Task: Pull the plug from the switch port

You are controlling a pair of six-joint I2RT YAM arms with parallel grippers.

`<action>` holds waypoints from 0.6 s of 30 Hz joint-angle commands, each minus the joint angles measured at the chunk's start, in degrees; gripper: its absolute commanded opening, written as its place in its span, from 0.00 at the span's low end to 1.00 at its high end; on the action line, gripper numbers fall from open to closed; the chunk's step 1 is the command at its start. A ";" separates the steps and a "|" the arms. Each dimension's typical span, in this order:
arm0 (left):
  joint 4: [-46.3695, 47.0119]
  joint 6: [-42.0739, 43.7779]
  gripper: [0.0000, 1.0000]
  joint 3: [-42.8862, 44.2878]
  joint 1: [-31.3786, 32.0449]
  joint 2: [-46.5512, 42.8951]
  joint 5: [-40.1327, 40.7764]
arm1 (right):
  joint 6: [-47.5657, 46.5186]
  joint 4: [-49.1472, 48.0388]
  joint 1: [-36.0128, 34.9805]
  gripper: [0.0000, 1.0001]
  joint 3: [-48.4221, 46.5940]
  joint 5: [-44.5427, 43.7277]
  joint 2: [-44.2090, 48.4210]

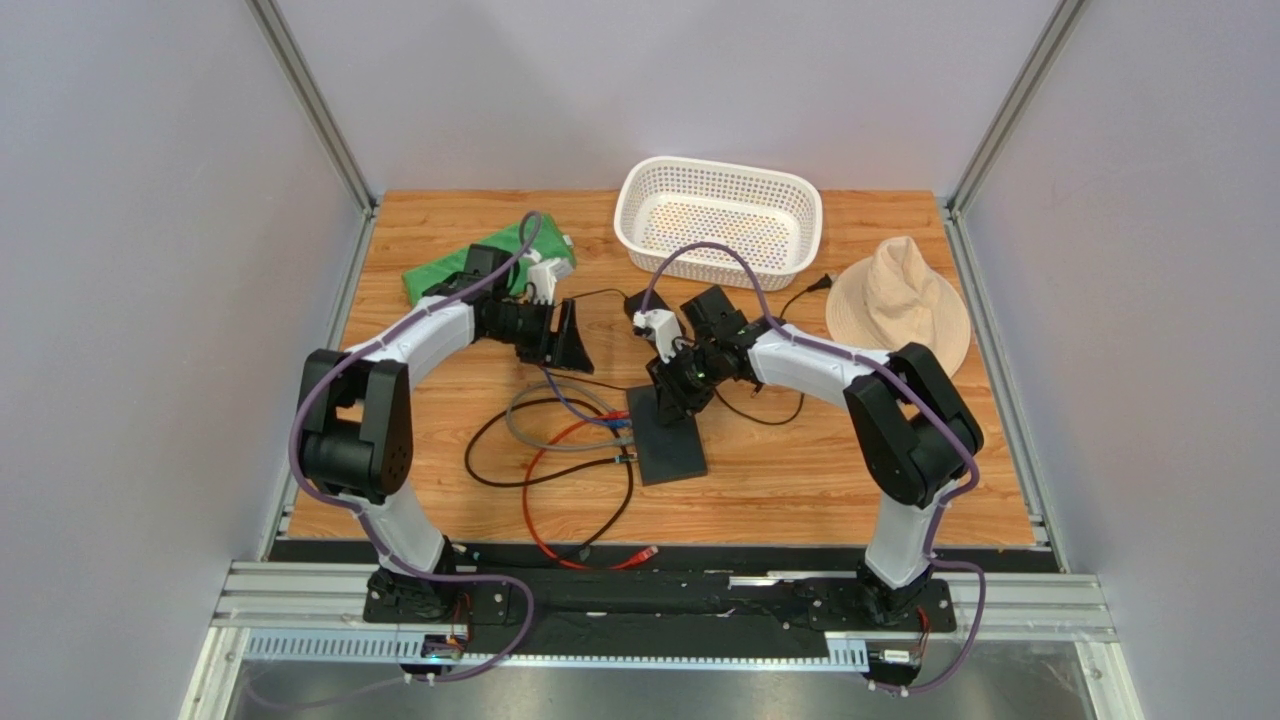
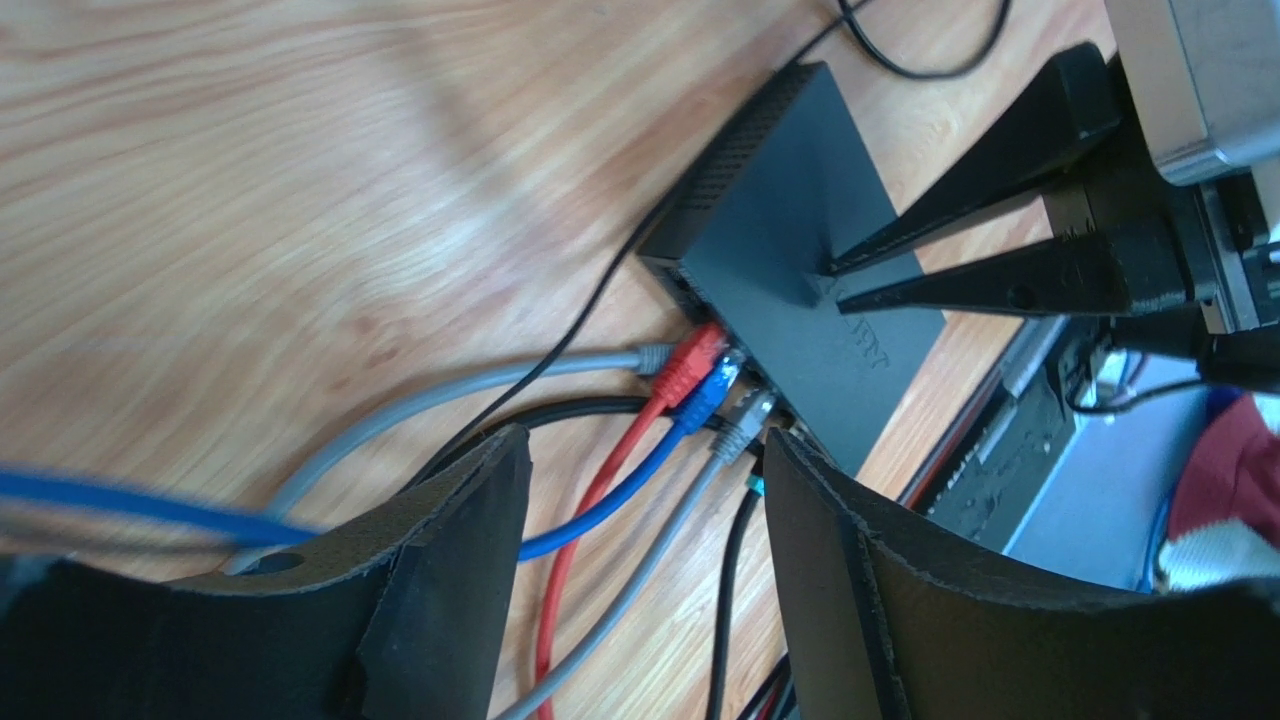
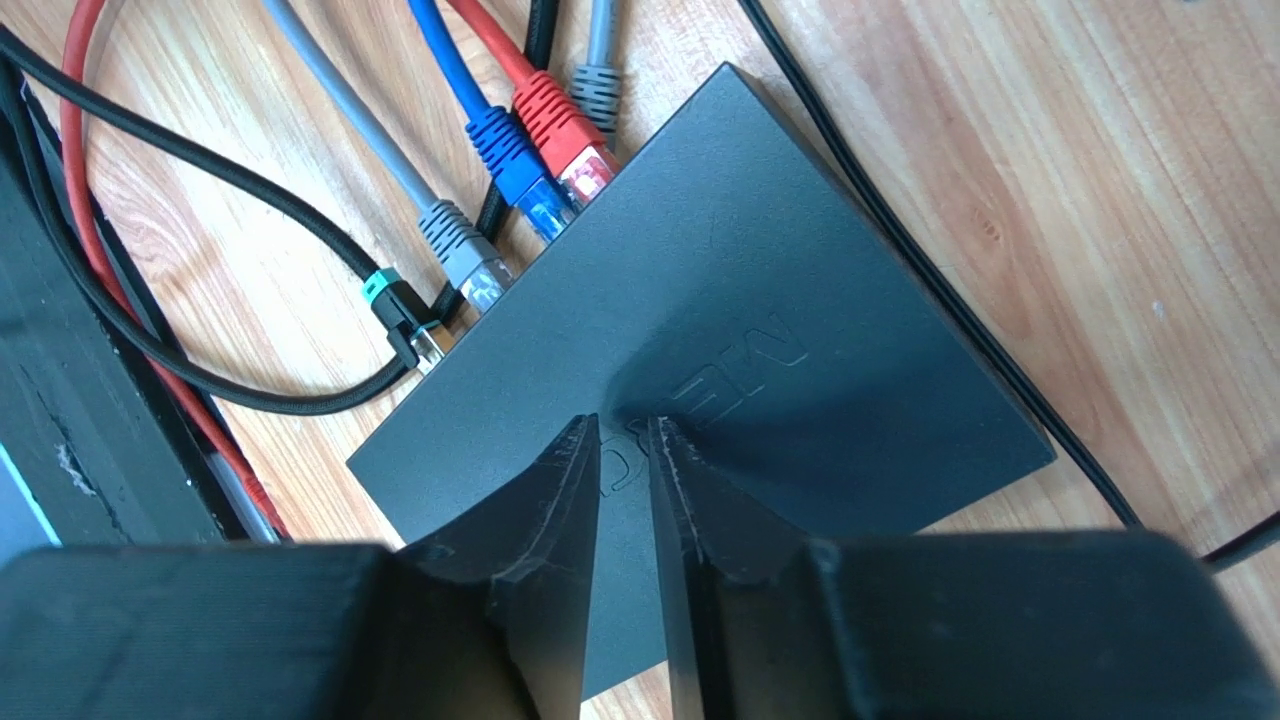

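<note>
The switch (image 1: 672, 450), a flat matte-black slab, lies at the table's middle and shows in both wrist views (image 2: 781, 210) (image 3: 781, 270). Several plugs sit in its left edge: grey (image 3: 458, 255), blue (image 3: 519, 173), red (image 3: 564, 128), another grey (image 3: 597, 90), and a black one with a teal ring (image 3: 398, 308). My right gripper (image 3: 627, 428) is shut to a thin slit and empty, its tips resting on the switch's top (image 1: 679, 383). My left gripper (image 2: 646, 450) is open and empty, hovering over the cables short of the plugs (image 1: 571, 342).
Grey, blue, red and black cables loop left of the switch (image 1: 549, 435); a loose red cable end (image 1: 639, 558) lies near the front edge. A white basket (image 1: 721, 218), a beige hat (image 1: 902, 300) and a green cloth (image 1: 458, 270) sit at the back.
</note>
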State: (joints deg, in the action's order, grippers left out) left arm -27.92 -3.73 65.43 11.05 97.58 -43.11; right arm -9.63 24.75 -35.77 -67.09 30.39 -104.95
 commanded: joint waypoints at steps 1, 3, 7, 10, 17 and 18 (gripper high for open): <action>0.24 5.20 0.66 2.77 4.23 2.52 -4.61 | 1.45 -1.11 -0.36 0.24 2.40 -4.02 -0.61; -1.43 8.10 0.65 3.39 7.57 3.84 -3.56 | 1.45 -0.85 -0.35 0.23 2.75 -4.11 -0.35; -1.00 7.95 0.64 2.86 10.92 6.30 -2.07 | 2.24 -1.55 -0.44 0.23 3.81 -3.94 0.44; -1.87 8.12 0.62 3.39 10.58 7.80 -0.05 | 1.90 -1.55 -0.44 0.23 4.60 -4.02 1.32; -3.01 8.73 0.58 5.49 9.43 14.12 -6.18 | 0.66 -1.11 -0.44 0.23 6.44 -4.64 3.25; -3.19 9.17 0.57 5.76 9.52 14.82 -9.24 | 0.66 -0.94 -0.44 0.23 6.79 -4.64 3.26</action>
State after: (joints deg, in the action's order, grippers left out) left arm -30.46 2.52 68.40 20.51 109.97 -45.17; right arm -7.53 20.45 -35.99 -62.96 29.15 -102.50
